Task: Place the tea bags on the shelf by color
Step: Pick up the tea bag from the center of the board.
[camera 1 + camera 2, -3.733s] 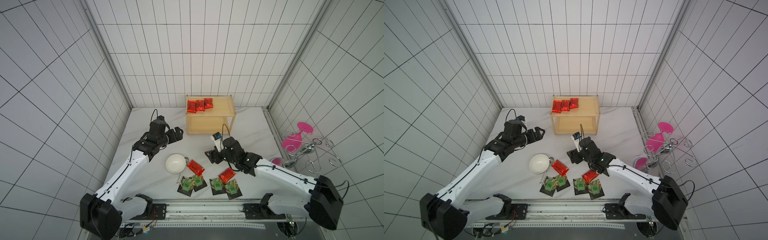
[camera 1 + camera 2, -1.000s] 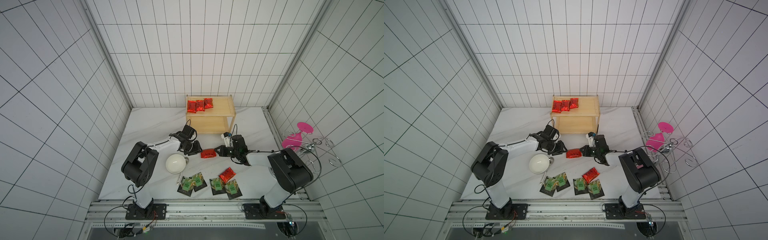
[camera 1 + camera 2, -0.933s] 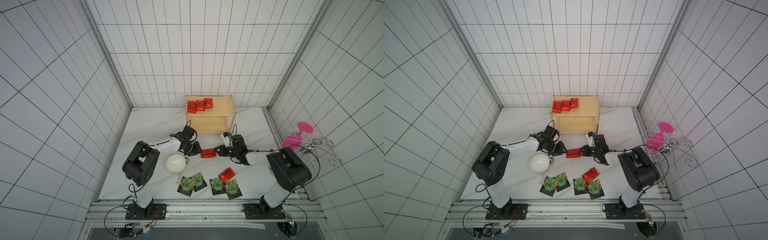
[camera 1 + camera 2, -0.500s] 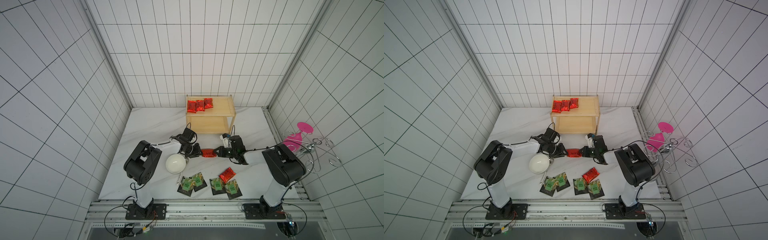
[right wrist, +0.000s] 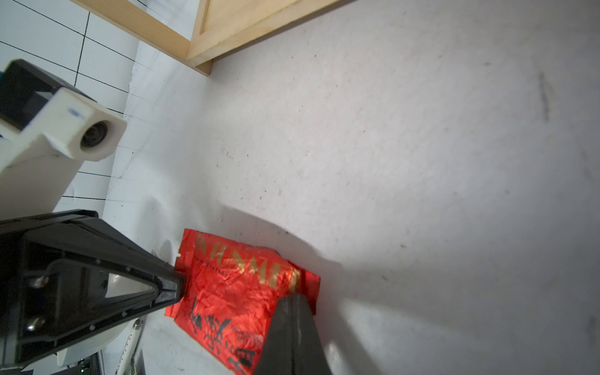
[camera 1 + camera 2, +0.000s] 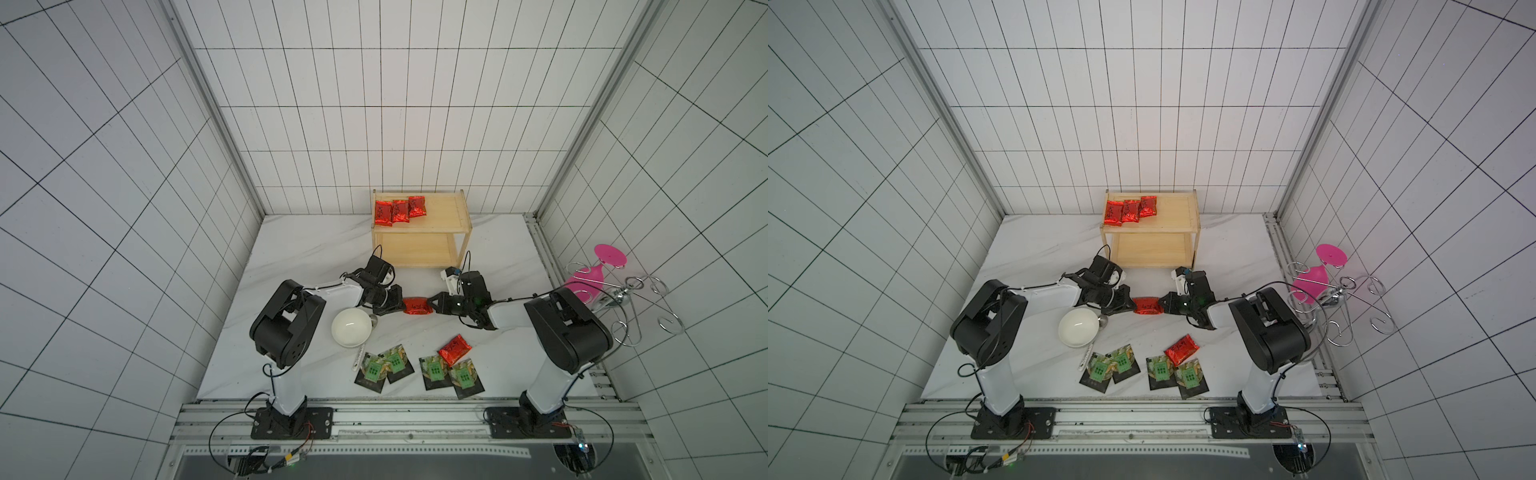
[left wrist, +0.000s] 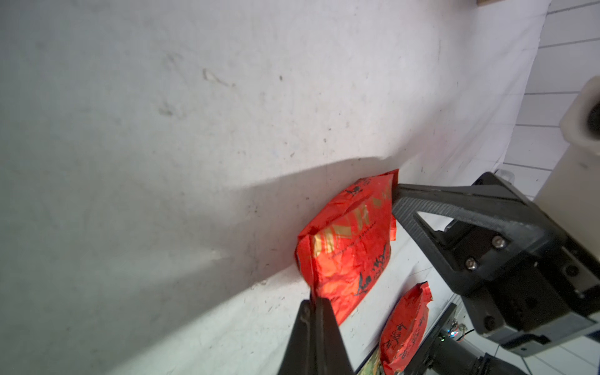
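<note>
- Our left pincer (image 6: 401, 306) is shut on one end of a red tea bag (image 6: 417, 306).
- Our right pincer (image 6: 432, 308) is shut on the other end, likely to pass it over.
- The shelf (image 6: 444, 216) stands near behind, with three red bags (image 6: 400, 211) on top.
</note>
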You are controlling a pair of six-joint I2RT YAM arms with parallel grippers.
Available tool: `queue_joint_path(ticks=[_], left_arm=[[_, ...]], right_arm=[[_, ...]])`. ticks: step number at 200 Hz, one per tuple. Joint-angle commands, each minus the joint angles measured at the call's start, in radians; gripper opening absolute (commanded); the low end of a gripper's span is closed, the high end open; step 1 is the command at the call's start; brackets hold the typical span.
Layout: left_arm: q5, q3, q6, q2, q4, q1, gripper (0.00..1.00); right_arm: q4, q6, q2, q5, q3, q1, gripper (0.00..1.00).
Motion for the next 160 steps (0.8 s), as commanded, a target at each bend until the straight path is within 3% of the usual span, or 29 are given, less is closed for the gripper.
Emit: queue_joint_path(ticks=[1, 45, 91, 126, 160], left_arm=[[0.017, -0.014, 0.008, -0.004, 0.022, 0.015, 0.00], [0.114, -0.011, 0.023, -0.108, 0.003, 0.063, 0.00], [0.323, 0.028, 0.105, -0.220, -0.048, 0.093, 0.00], [0.426, 0.004, 0.136, -0.281, -0.035, 0.133, 0.00], [0.505, -0.041, 0.028, -0.314, 0.119, 0.151, 0.00]], right_arm=[[-0.010, 0.012, -0.056, -0.007, -0.019, -0.022, 0.06], [-0.133, 0.045, -0.230, -0.075, -0.004, -0.081, 0.12], [-0.389, 0.077, -0.358, -0.237, 0.082, -0.138, 0.23], [-0.322, 0.229, -0.437, -0.390, 0.077, -0.191, 0.36], [-0.126, 0.434, -0.431, -0.490, 0.053, -0.204, 0.43]])
